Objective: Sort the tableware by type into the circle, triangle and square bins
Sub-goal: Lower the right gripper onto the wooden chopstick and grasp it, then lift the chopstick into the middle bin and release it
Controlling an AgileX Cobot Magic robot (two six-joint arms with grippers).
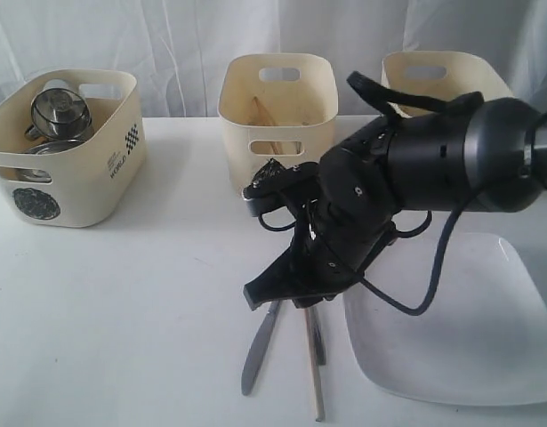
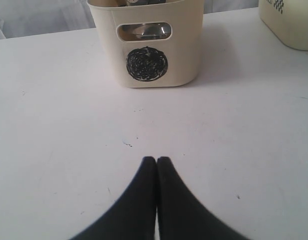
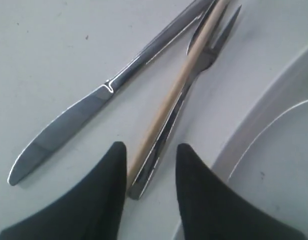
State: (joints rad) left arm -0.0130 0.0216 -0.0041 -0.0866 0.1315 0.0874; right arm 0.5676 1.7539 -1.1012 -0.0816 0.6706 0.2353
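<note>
A steel knife (image 3: 68,125), a wooden chopstick (image 3: 179,85) and a steel fork (image 3: 210,54) are laid close together on the tabletop (image 1: 122,311), with the chopstick resting along the fork's handle. The white square plate (image 3: 274,150) is set just beside them. The right end effector (image 3: 148,147) is held low over them, partly open, with the near ends of chopstick and fork framed between its fingers; nothing is gripped. The left end effector (image 2: 157,159) is pressed fully closed and empty, faced toward the circle bin (image 2: 148,50), in which steel mugs (image 1: 60,111) are seen.
</note>
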